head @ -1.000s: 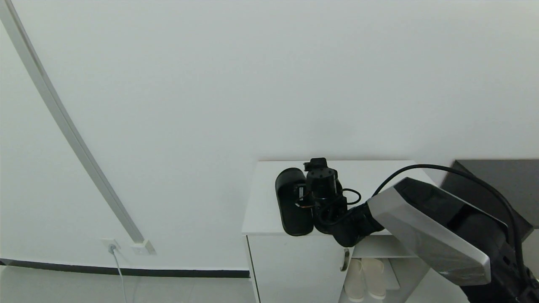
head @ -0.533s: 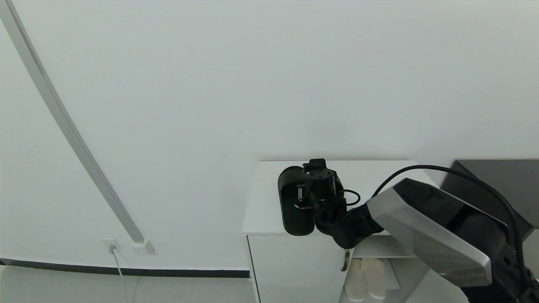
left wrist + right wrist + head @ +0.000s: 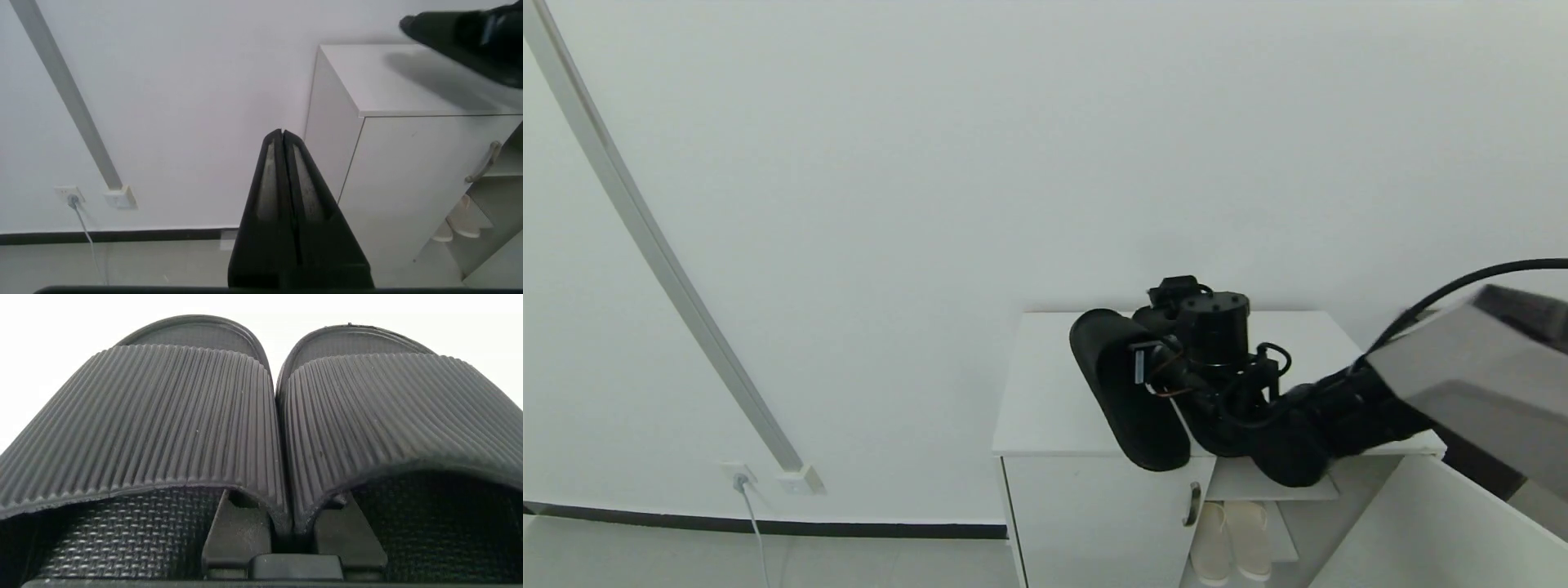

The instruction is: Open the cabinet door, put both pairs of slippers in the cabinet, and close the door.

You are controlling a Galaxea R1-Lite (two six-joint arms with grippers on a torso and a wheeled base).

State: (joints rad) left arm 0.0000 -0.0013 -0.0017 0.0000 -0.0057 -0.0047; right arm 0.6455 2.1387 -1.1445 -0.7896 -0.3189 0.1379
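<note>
Indoor room, domestic in kind: a hallway or entry corner, sparsely fitted.

Evidence:
- A low white two-door shoe cabinet (image 3: 1086,506) stands against a plain white painted wall (image 3: 1013,122).
- Its right door is open, and a pair of cream slide slippers (image 3: 1230,549) sits on an inner shelf.
- A pair of black ribbed rubber slide slippers (image 3: 1131,400) is up at cabinet-top level.
- A pale grey cable duct (image 3: 654,245) runs diagonally down the wall to a white socket plate (image 3: 737,474) with a white cord plugged in.
- A dark skirting strip (image 3: 849,528) lines the wall foot above a pale grey floor (image 3: 768,563).

Lived-in home or mock-up: cannot tell.
</note>
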